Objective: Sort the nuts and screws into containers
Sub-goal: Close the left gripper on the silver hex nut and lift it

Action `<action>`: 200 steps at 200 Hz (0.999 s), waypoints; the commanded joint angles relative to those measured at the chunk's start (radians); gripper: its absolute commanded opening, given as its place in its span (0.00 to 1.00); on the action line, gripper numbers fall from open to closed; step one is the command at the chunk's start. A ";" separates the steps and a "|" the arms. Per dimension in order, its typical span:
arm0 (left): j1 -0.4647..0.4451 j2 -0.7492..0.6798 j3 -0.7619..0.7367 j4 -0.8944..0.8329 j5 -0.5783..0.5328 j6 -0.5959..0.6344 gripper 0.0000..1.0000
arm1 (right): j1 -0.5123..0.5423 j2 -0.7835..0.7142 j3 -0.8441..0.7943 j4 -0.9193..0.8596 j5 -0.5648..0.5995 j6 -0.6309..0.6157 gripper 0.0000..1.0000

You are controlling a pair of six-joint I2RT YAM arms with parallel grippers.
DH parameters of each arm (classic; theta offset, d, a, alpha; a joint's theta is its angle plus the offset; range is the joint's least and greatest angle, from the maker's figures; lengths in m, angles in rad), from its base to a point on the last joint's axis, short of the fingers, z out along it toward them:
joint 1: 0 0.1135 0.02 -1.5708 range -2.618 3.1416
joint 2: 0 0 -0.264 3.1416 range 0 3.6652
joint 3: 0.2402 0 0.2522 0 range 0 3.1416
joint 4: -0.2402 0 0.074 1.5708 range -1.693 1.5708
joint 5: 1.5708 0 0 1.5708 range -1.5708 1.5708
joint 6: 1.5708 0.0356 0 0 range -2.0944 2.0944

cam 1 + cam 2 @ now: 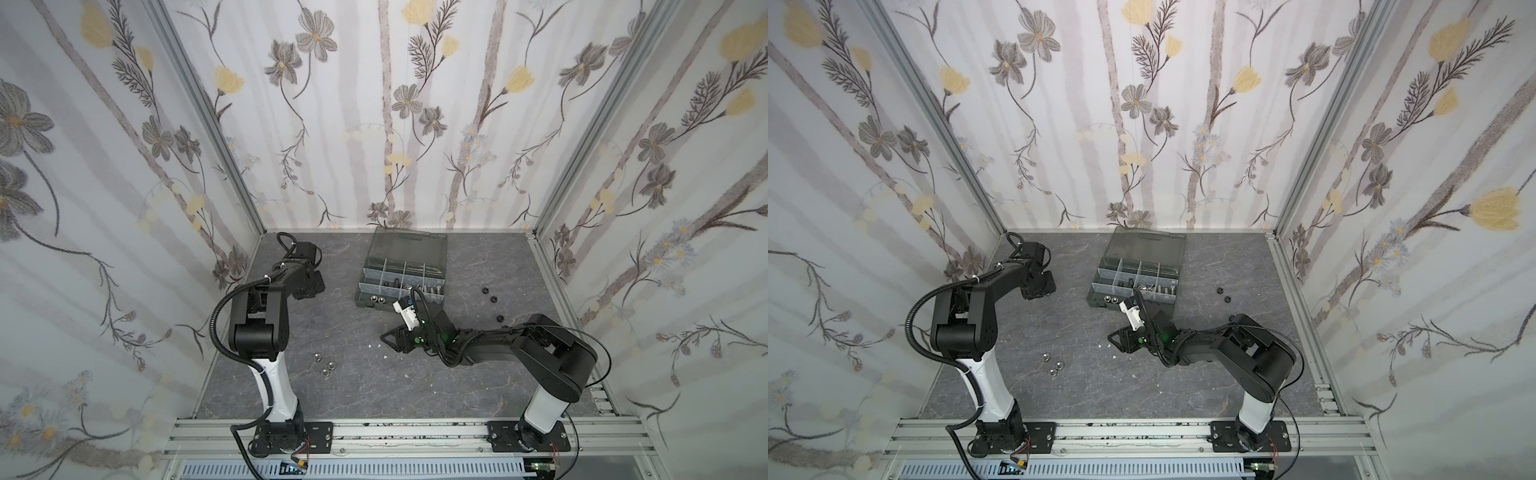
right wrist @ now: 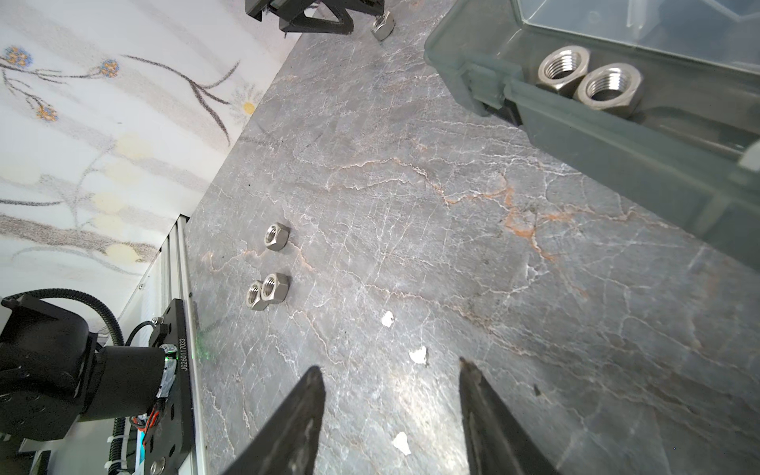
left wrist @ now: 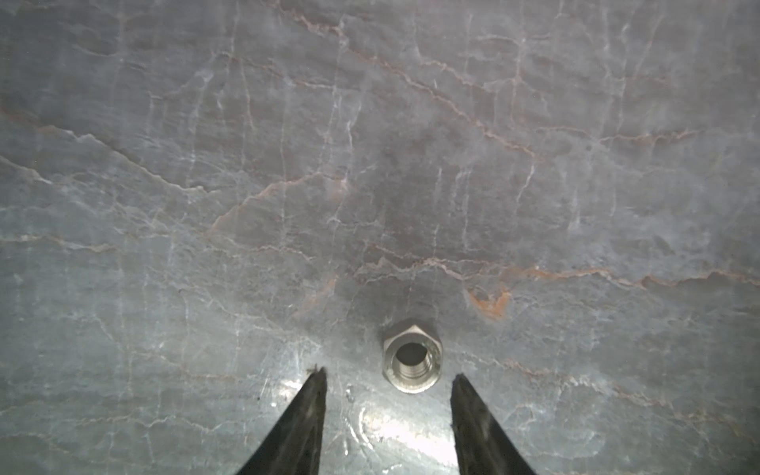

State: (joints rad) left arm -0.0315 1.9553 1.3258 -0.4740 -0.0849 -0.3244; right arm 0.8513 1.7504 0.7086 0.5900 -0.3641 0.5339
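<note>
Grey marbled tabletop (image 1: 374,386); left gripper (image 3: 388,373) poised over one silver nut (image 3: 411,355), far left.
Organizer case (image 1: 365,305) sits far centre, lid open, screws (image 1: 432,289) in a middle compartment, two silver nuts (image 2: 563,68) in its near-left one. Left gripper: fingers apart, gripping nothing; the nut lies flat on the table just past the tips, nearer one finger than the other. Right gripper (image 2: 390,366) hangs by the case's near edge, fingers apart, empty. Three silver nuts (image 1: 332,365) lie near left, black nuts (image 1: 493,298) right of the case, white flecks (image 2: 418,354) near centre. Risk: closing from here likely clips a corner and skids the off-centre nut on the slick top; the right gripper could block the carry path to the case.
</note>
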 commanded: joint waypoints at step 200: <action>-0.004 0.030 0.016 -0.003 -0.007 0.001 0.19 | -0.010 -0.011 -0.004 0.017 -0.044 0.020 0.54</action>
State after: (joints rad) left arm -0.0288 2.0090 1.3495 -0.4744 -0.0921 -0.3210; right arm 0.8413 1.7512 0.7086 0.5930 -0.3981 0.5495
